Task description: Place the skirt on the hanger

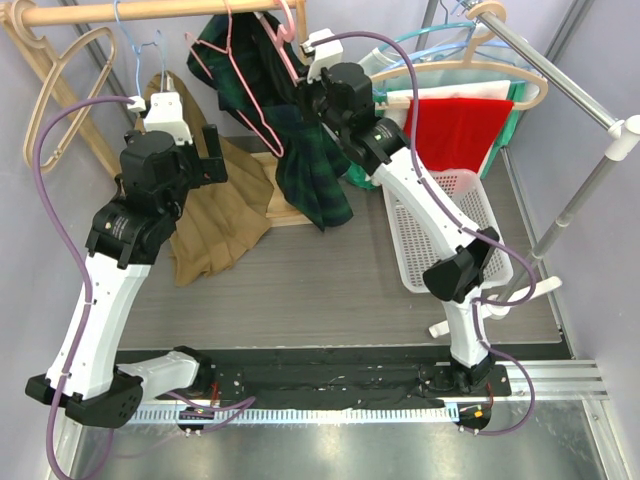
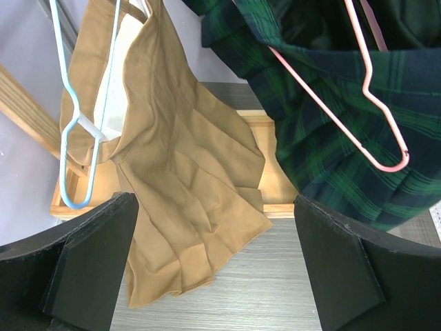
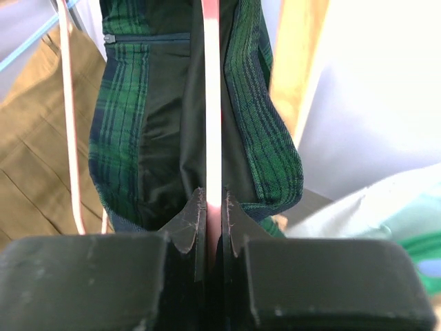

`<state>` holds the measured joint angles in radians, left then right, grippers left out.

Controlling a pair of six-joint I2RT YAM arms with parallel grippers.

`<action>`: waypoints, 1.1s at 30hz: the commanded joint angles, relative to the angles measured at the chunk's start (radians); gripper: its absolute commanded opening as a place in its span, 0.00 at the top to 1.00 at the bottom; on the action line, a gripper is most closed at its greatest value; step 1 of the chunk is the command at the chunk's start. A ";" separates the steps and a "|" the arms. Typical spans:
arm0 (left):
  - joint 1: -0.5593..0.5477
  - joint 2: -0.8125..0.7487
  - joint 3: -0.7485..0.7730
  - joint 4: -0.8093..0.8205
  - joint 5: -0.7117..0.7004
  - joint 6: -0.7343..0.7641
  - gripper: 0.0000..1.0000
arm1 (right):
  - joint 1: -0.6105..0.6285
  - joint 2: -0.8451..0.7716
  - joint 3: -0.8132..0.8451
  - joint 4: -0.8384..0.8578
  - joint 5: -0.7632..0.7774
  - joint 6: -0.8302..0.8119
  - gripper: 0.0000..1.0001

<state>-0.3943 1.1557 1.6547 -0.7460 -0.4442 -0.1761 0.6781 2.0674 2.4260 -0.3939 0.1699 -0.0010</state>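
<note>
Across the grey table (image 1: 340,290) stand a wooden rail (image 1: 150,12) at the far side and a metal rack (image 1: 560,75) to the right. Below the rail, a flat wooden base (image 2: 275,183) lies on the table. The green plaid skirt (image 1: 310,170) hangs in the middle under the rail, bunched in dark folds around the pink hanger (image 3: 213,103); its lower edge drops to about the level of the base. To its left, the tan skirt (image 2: 179,172) hangs from the blue hanger (image 2: 88,129) and spills onto the table. On the right, a white basket (image 1: 420,240) sits beneath a red garment (image 1: 455,130) that is draped on the rack.

The right claw (image 3: 213,207) is raised to the plaid skirt, its two fingers pinched tight on a straight stretch of the pink hanger, with plaid cloth on both sides of it. The left claw (image 2: 217,255) is spread as wide as it goes and holds nothing, facing the tan skirt and the wooden base.
</note>
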 commanded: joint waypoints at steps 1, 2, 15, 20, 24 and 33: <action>-0.002 -0.021 0.010 0.020 0.002 -0.005 0.00 | 0.001 -0.012 0.107 0.282 0.037 0.022 0.99; -0.003 -0.022 0.010 0.019 0.001 -0.003 0.00 | 0.003 -0.007 0.110 0.291 0.043 0.021 0.99; -0.002 -0.047 -0.030 0.013 -0.011 -0.005 0.00 | -0.008 0.129 0.208 0.380 0.028 -0.019 0.99; -0.002 -0.056 -0.041 0.013 -0.010 -0.011 0.00 | -0.023 0.137 0.189 0.386 0.022 -0.001 0.99; -0.003 -0.057 -0.044 0.008 -0.007 -0.014 0.00 | -0.046 0.151 0.193 0.382 0.017 0.044 0.99; -0.002 -0.062 -0.053 -0.019 0.012 -0.022 0.00 | -0.048 0.051 0.117 0.351 -0.041 0.090 0.39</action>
<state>-0.3943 1.1137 1.6035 -0.7635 -0.4442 -0.1810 0.6502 2.2326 2.5328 -0.1387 0.1112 0.0509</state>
